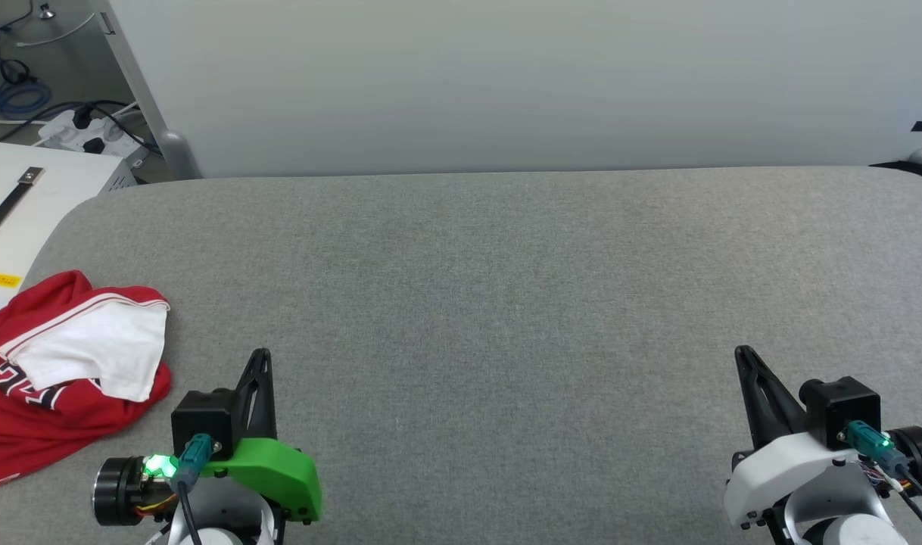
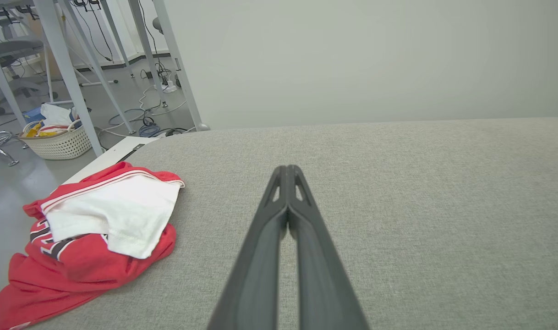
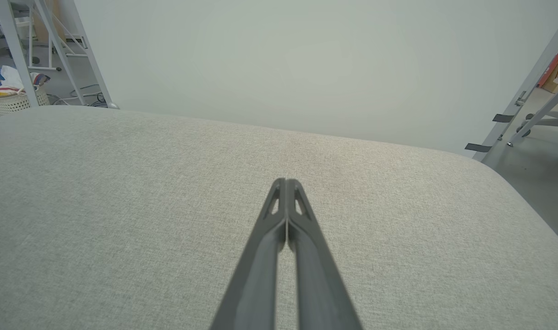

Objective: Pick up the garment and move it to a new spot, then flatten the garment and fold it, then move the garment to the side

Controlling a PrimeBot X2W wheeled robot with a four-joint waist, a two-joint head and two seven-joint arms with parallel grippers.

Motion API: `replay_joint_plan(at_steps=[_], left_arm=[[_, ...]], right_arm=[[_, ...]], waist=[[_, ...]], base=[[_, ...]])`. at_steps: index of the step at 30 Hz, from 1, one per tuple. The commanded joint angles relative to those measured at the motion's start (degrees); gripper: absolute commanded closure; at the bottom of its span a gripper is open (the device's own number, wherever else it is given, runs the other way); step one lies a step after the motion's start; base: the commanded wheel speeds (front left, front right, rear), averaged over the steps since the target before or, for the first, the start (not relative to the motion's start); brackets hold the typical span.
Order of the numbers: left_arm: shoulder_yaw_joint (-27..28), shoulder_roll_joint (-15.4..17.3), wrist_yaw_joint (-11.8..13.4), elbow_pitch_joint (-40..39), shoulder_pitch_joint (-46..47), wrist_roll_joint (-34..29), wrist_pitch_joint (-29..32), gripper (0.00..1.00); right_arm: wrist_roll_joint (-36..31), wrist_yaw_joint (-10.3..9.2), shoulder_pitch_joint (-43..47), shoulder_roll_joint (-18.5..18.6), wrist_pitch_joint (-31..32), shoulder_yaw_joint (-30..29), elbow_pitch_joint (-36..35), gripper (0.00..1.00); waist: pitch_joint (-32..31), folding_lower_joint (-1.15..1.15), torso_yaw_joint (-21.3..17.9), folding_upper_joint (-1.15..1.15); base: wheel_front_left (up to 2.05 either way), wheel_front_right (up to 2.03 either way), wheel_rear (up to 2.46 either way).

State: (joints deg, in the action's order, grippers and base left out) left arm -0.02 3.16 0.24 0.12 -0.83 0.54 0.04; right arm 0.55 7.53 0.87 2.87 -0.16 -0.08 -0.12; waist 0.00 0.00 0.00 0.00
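- Grey woven-fabric tabletop (image 1: 506, 303) runs wide before a pale wall panel.
- At its far left edge lies the garment (image 1: 60, 393), a red jersey-style T-shirt. It is crumpled in a heap, with a white sleeve flopped on top and its black lettering partly hidden.
- Just right of the heap, not touching it, is the left gripper (image 1: 260, 362) with two long dark fingers, jaws clenched on nothing.
- Well apart, at the far right, is the right gripper (image 1: 744, 356), jaws likewise pressed together and empty.
- By my judgement nothing is begun: the pick-up, the move to a new spot, flattening, folding and setting aside all remain.
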Motion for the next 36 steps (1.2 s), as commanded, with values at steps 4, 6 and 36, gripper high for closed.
replay_joint_plan(at_steps=[4, 6, 36], left_arm=[[0.02, -0.28, -0.24, -0.12, 0.83, -0.54, -0.04, 1.0], [0.02, -0.28, -0.24, -0.12, 0.83, -0.54, -0.04, 1.0], [0.02, -0.28, -0.24, -0.12, 0.83, -0.54, -0.04, 1.0]], right_arm=[[-0.55, -0.04, -0.87, 0.0, 0.16, 0.08, 0.12, 1.0], [-0.55, -0.04, -0.87, 0.0, 0.16, 0.08, 0.12, 1.0], [-0.55, -0.04, -0.87, 0.0, 0.16, 0.08, 0.12, 1.0]], waist=[[0.0, 0.0, 0.0, 0.0], [0.0, 0.0, 0.0, 0.0], [0.0, 0.0, 0.0, 0.0]], base=[[0.0, 0.0, 0.0], [0.0, 0.0, 0.0], [0.0, 0.0, 0.0]])
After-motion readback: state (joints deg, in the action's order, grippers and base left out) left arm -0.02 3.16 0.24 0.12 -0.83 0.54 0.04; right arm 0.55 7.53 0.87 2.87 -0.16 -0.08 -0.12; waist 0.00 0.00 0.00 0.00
